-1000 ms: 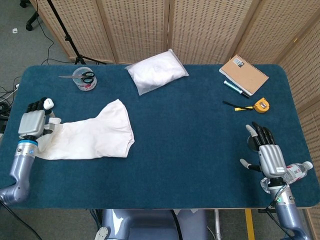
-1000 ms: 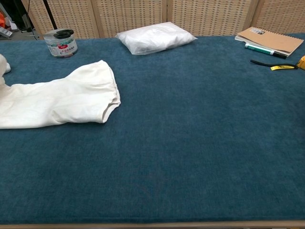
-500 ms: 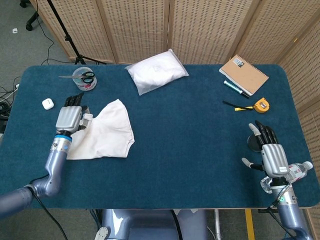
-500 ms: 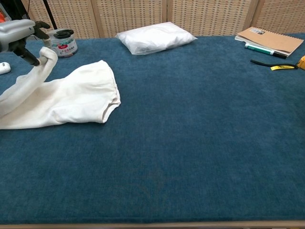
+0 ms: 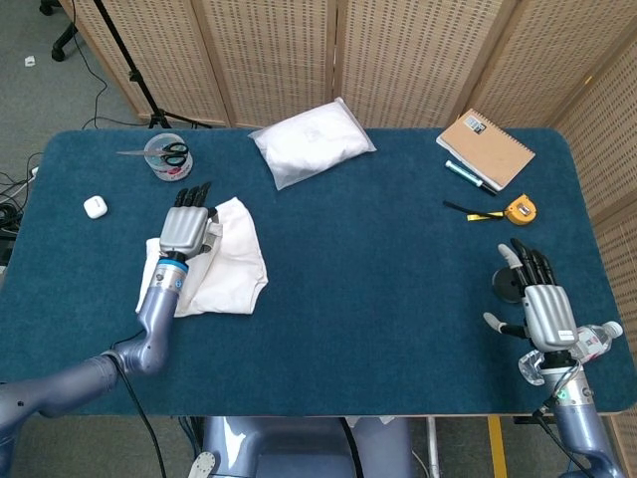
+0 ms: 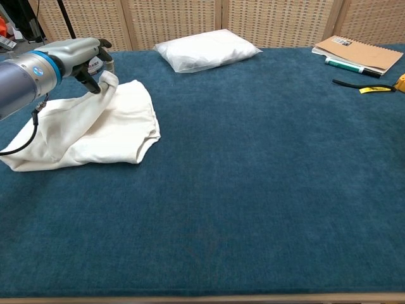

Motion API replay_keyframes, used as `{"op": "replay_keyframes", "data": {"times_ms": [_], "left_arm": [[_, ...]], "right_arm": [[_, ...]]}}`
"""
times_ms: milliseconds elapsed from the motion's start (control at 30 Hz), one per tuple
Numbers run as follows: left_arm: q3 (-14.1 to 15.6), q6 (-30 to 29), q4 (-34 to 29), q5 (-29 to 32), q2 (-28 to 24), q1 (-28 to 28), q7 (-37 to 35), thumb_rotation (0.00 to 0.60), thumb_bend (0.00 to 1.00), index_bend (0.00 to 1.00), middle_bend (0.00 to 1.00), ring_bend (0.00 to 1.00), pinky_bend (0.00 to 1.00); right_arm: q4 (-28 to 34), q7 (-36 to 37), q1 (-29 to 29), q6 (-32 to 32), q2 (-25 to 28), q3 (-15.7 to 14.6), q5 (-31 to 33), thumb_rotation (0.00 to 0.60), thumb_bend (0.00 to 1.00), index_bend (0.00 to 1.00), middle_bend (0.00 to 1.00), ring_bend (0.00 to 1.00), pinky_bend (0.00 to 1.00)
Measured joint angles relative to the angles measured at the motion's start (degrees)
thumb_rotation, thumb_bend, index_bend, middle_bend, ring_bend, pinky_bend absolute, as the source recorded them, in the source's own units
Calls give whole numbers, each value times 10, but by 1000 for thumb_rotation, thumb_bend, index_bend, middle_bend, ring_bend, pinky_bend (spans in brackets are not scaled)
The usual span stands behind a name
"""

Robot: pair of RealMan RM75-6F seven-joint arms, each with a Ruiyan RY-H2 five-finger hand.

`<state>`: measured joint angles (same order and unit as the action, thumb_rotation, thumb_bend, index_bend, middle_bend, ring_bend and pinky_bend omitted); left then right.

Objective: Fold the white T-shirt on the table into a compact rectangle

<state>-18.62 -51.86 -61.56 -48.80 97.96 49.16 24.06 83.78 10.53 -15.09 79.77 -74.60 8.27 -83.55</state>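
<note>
A small white earbud case (image 5: pixel 95 207) lies left of the white T-shirt (image 5: pixel 227 261) on the blue bench (image 5: pixel 378 279). The left hand (image 5: pixel 185 230) is over the shirt's left part, its fingers (image 6: pixel 95 77) pinching a fold of cloth lifted off the bench. Behind the shirt stand a jar with scissors (image 5: pixel 168 155) and a white packet (image 5: pixel 311 141). Far right of the shirt, the right hand (image 5: pixel 542 314) rests with fingers spread, holding nothing, beside a plastic bottle (image 5: pixel 593 341).

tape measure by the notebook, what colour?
Yellow-orange body; the tape measure shows best in the head view, below the notebook.
</note>
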Motion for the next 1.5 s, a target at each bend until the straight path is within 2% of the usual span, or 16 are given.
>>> {"op": "replay_keyframes", "data": {"times_ms": [267, 433, 467, 533, 633, 700, 733, 833, 1000, 1233, 1367, 1433, 1500], "left_arm": [[-5, 16, 47, 8, 40, 26, 3, 600, 603, 761, 0, 0, 0], [-4, 23, 74, 12, 58, 34, 7, 600, 504, 742, 0, 0, 0], [-3, 25, 82, 11, 63, 35, 6, 600, 469, 707, 0, 0, 0], [-2, 30, 93, 10, 69, 38, 3, 600, 360, 536, 0, 0, 0], [-2, 42, 104, 6, 77, 41, -9, 600, 177, 145, 0, 0, 0], [-3, 45, 108, -1, 80, 42, -26, 600, 108, 27, 0, 0, 0], [-3, 45, 110, -7, 81, 42, -38, 600, 83, 6, 0, 0, 0], [-5, 42, 112, -26, 83, 40, -72, 600, 21, 0, 0, 0, 0], [-8, 21, 100, -74, 71, 29, -146, 600, 15, 0, 0, 0, 0], [4, -16, 20, -131, -5, -8, -194, 600, 59, 0, 0, 0, 0], [36, -23, -29, -188, -71, -36, -234, 600, 117, 53, 0, 0, 0], [58, -24, -42, -222, -100, -47, -257, 600, 139, 150, 0, 0, 0], [84, -26, -49, -263, -128, -60, -291, 600, 159, 206, 0, 0, 0]], "right_arm": [[-3, 3, 0, -4, 0, 3, 6, 600, 0, 0, 0, 0, 19], [-3, 3, -1, -5, 0, 2, 5, 600, 0, 0, 0, 0, 19], [-2, 4, -1, -5, 0, 2, 5, 600, 0, 0, 0, 0, 19], [-2, 4, 0, -5, 1, 2, 5, 600, 0, 0, 0, 0, 19], [-1, 5, 0, -5, 1, 2, 5, 600, 0, 0, 0, 0, 19], [-1, 5, 0, -4, 2, 2, 4, 600, 0, 0, 0, 0, 19], [-1, 6, 1, -4, 2, 2, 4, 600, 0, 0, 0, 0, 19], [0, 7, 1, -3, 3, 2, 4, 600, 0, 0, 0, 0, 19], [1, 8, 1, -3, 4, 2, 3, 600, 0, 0, 0, 0, 19], [3, 3, 1, -2, 3, 0, -1, 600, 0, 0, 0, 0, 19], [4, 1, 1, -2, 2, -1, 0, 600, 0, 0, 0, 0, 19], [5, 0, 1, -2, 2, -1, 0, 600, 0, 0, 0, 0, 19], [6, -1, 1, -2, 2, -1, 0, 600, 0, 0, 0, 0, 19]]}}
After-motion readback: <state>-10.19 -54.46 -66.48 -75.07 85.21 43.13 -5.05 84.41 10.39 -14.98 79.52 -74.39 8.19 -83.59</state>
